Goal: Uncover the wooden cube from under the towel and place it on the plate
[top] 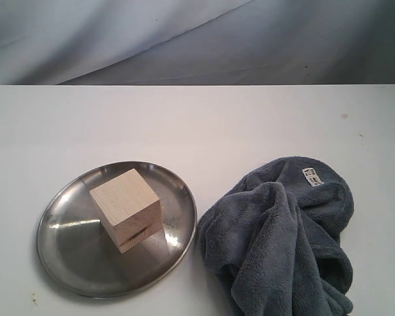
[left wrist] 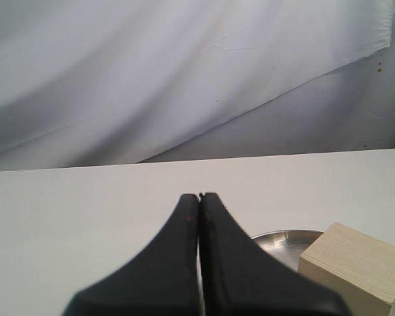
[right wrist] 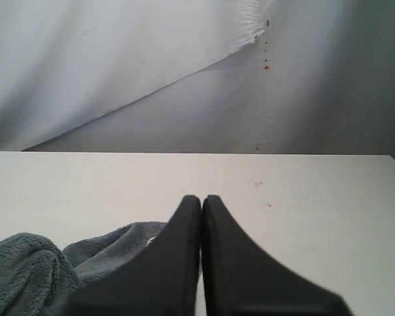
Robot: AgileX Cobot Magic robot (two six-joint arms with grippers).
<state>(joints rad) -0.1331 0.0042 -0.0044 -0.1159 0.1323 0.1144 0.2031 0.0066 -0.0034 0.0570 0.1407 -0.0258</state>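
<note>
The wooden cube stands uncovered on the silver plate at the front left of the white table, its dark groove on the face turned to the front. The dark blue-grey towel lies bunched up to the right of the plate, its white label on top. Neither arm shows in the exterior view. In the left wrist view my left gripper is shut and empty, with the cube and the plate's rim beside it. My right gripper is shut and empty, the towel beside it.
A pale wrinkled cloth backdrop hangs behind the table's far edge. Bare white tabletop stretches behind the plate and towel. A few small specks mark the table at the far right.
</note>
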